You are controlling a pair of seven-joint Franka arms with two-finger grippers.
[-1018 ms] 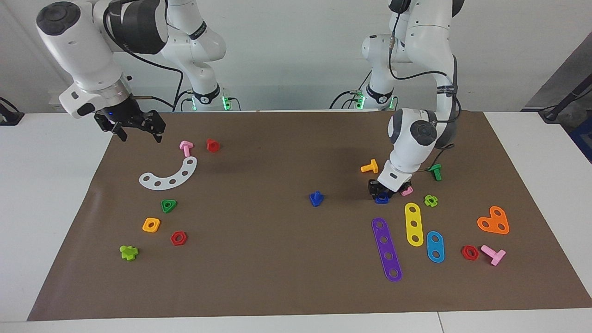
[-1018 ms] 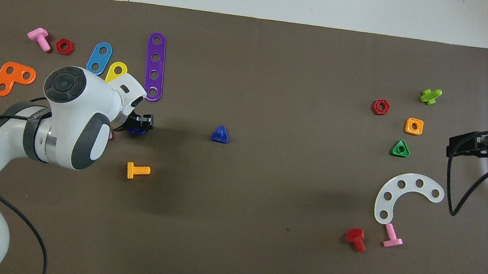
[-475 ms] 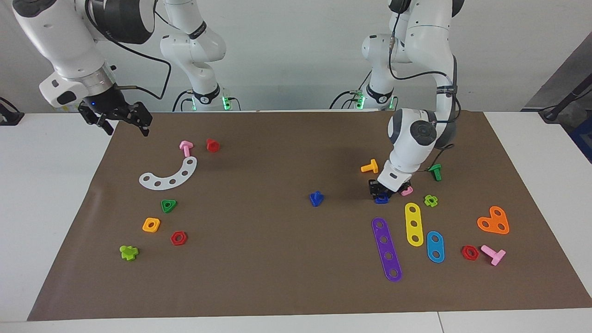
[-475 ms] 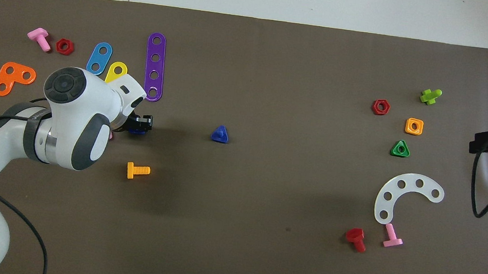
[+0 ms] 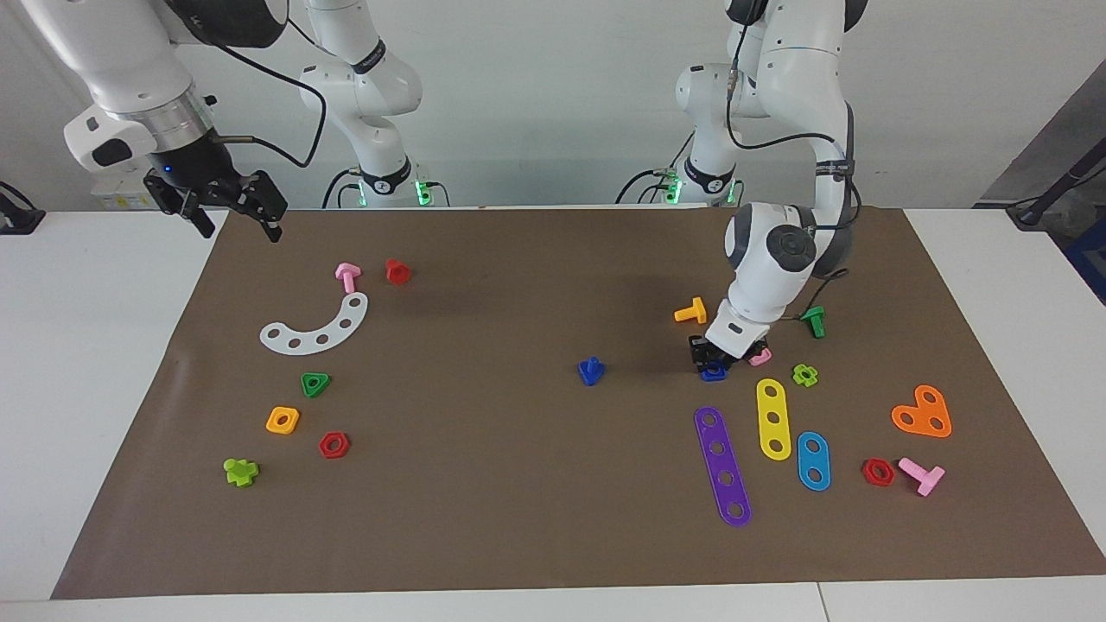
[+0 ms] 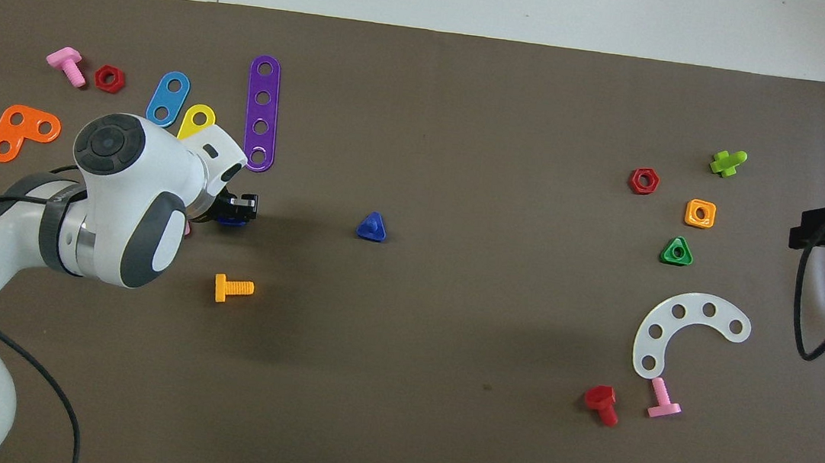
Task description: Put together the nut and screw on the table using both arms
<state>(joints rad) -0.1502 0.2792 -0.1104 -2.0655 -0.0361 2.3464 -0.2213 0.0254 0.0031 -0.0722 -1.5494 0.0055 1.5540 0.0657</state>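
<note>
currently the nut is being gripped on the mat by the left gripper, whose fingers are closed against its sides, toward the left arm's end of the table, about midway between the robots' edge and the camera-side edge. the screw is lying near the mat's centre, stem pointing up off its triangular head, untouched and well apart from the nut. it is being left on the side of the nut that faces the right arm's end, so the left arm is judged the nearer one. the right gripper is being held high over the right arm's end of the mat, fingers spread apart and empty, well apart from the screw.
</note>
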